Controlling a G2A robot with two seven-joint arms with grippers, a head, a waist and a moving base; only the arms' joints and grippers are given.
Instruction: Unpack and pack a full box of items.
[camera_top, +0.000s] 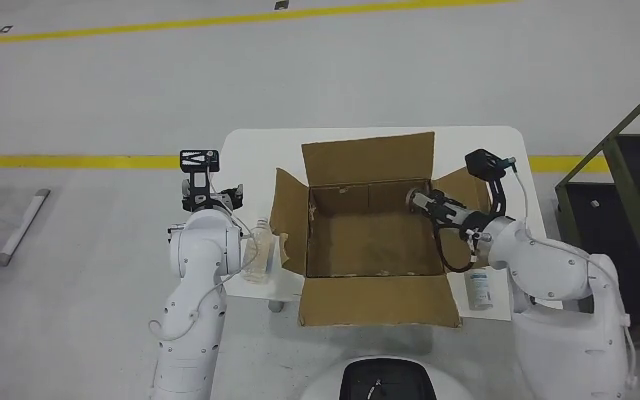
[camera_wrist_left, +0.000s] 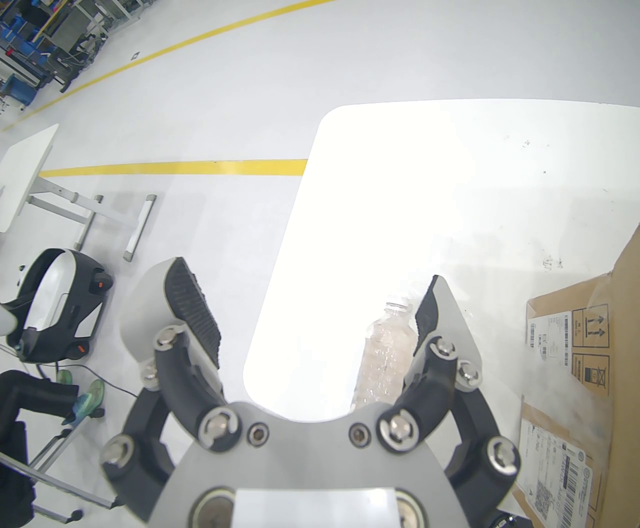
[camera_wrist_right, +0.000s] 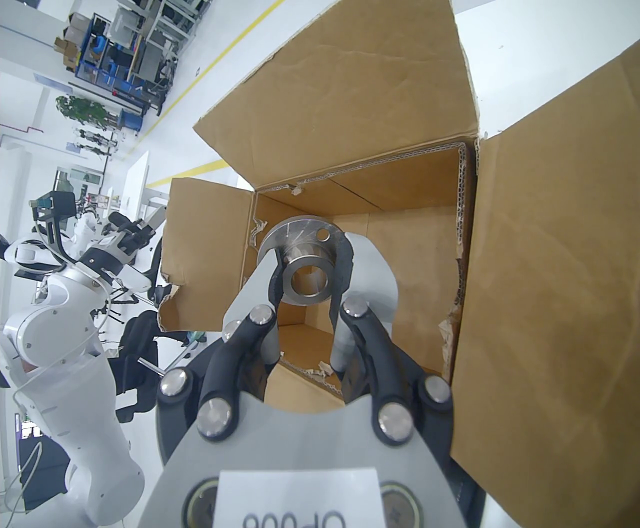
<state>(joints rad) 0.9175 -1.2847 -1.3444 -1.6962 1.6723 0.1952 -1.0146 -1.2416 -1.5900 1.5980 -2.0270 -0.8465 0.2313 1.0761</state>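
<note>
Holding a round metal flange (camera_wrist_right: 300, 250) between its fingers, the right pincer (camera_wrist_right: 307, 270) hangs over the right rear corner of the open cardboard box (camera_top: 370, 158), while the left pincer (camera_wrist_left: 305, 280), spread wide, hovers at the white tabletop's (camera_wrist_left: 425, 200) left edge, near a clear plastic bottle (camera_wrist_left: 382, 350) lying just left of the box.

One cardboard box (camera_top: 370, 160) sits on one table (camera_top: 260, 150). One metal flange (camera_wrist_right: 305, 260) (at the box's 2 o'clock corner). Two bottles: one clear bottle (camera_top: 259, 250) at 9 o'clock and one white bottle (camera_top: 481, 288) at 4 o'clock.
</note>
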